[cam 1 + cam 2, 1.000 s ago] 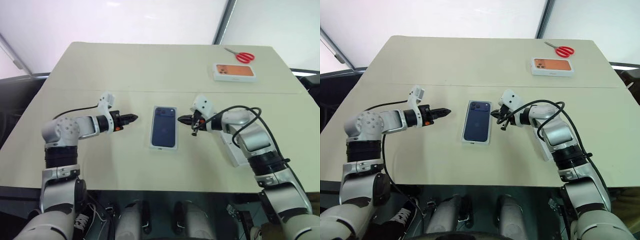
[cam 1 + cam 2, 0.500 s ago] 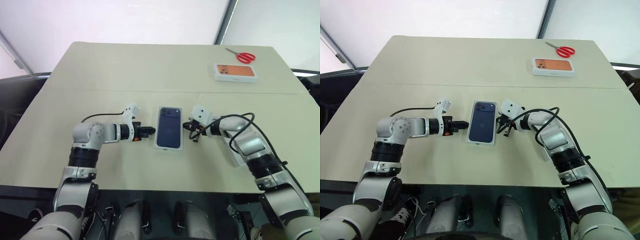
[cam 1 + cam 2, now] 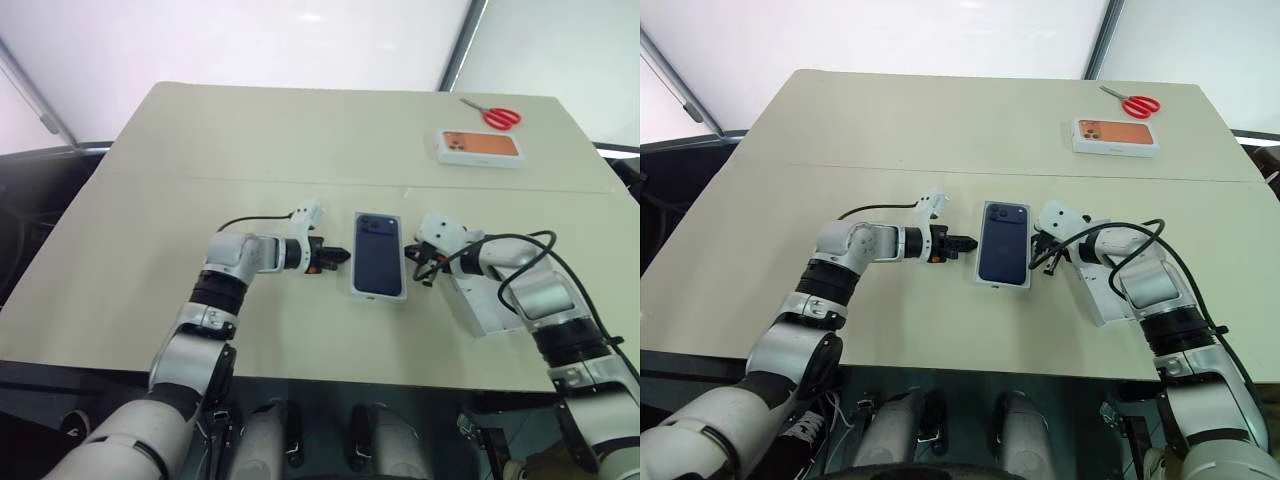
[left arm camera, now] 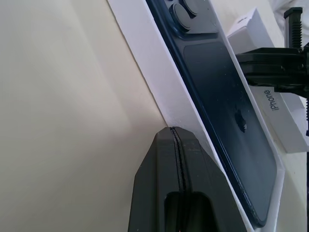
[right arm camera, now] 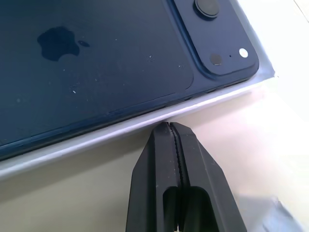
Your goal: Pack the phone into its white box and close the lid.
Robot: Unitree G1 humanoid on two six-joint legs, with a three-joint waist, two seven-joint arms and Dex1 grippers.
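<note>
The phone [image 3: 379, 266] lies camera-side up in the white box [image 4: 159, 92] at mid-tabletop [image 3: 300, 140], flanked at either long edge by left tool [image 3: 338, 258] and right tool [image 3: 409, 256], both fully closed and empty, apparently to square it.

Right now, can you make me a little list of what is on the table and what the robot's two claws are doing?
phone: dark blue phone, back up, lying on a white tray or box mid-table
left gripper: shut, tip at the tray's left edge
right gripper: shut, tip at the tray's right edge
white box part: under the right arm, on the table
far corner: box with an orange phone picture, red scissors beyond it
table: beige
</note>
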